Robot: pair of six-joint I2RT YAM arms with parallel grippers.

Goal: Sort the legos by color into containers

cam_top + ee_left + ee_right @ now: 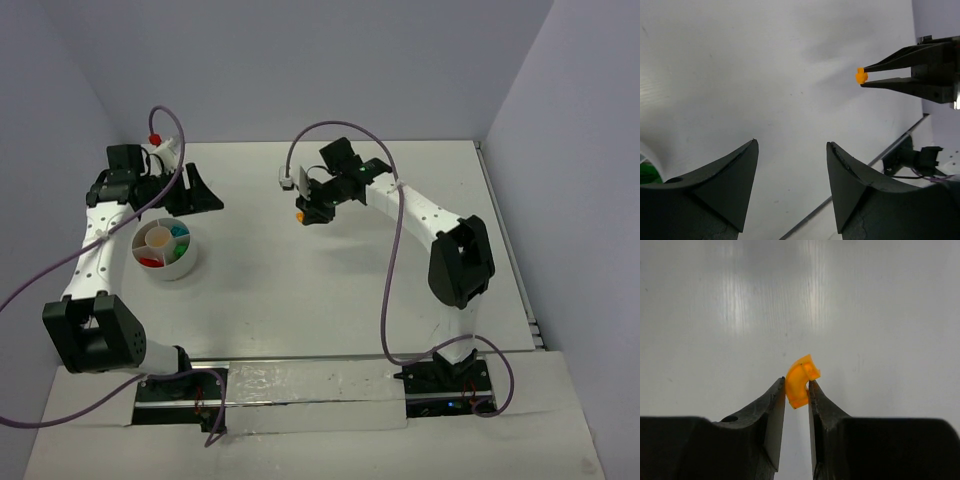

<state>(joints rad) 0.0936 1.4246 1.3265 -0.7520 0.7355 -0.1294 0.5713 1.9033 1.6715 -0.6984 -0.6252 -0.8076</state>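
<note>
Right claw pinches the curved orange lego, just 12 o'clock of table centre. Left claw is wide and empty, at 1 o'clock of the bowl, which sits at the table's 9 o'clock.

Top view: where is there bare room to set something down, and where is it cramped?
The white table is bare between the round white divided bowl and the right arm, and along the far edge right of the right gripper, shut on a curved orange lego. Crowded: the far left corner, where the open left gripper hangs beside the bowl.
</note>
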